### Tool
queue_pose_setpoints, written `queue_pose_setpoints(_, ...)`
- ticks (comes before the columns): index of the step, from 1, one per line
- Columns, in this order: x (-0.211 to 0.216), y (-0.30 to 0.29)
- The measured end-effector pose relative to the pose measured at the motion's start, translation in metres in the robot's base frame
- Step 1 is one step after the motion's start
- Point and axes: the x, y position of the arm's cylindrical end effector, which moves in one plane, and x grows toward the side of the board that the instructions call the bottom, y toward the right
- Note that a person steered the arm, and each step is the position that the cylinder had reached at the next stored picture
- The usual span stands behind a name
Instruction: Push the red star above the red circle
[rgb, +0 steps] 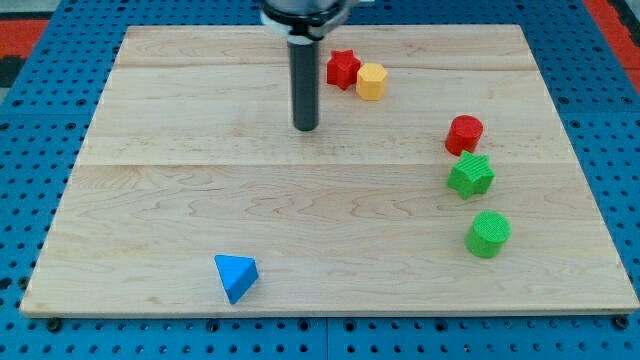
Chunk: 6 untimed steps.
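The red star (342, 69) lies near the view's top, touching a yellow hexagon block (372, 81) on its right. The red circle (464, 134) lies at the right, further down. My tip (305, 127) rests on the board, left of and below the red star, a short gap apart from it. The rod rises straight up from the tip to the view's top edge.
A green star (471, 176) sits just below the red circle, and a green circle (488, 234) below that. A blue triangle (236, 276) lies near the board's bottom edge at left. The wooden board (180, 200) rests on a blue pegboard.
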Motion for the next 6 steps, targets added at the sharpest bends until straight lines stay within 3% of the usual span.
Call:
queue_pose_setpoints(2, 0.000, -0.059)
queue_pose_setpoints(4, -0.047, -0.042)
queue_pose_setpoints(5, -0.063, 0.031)
queue_pose_setpoints(6, -0.078, 0.037)
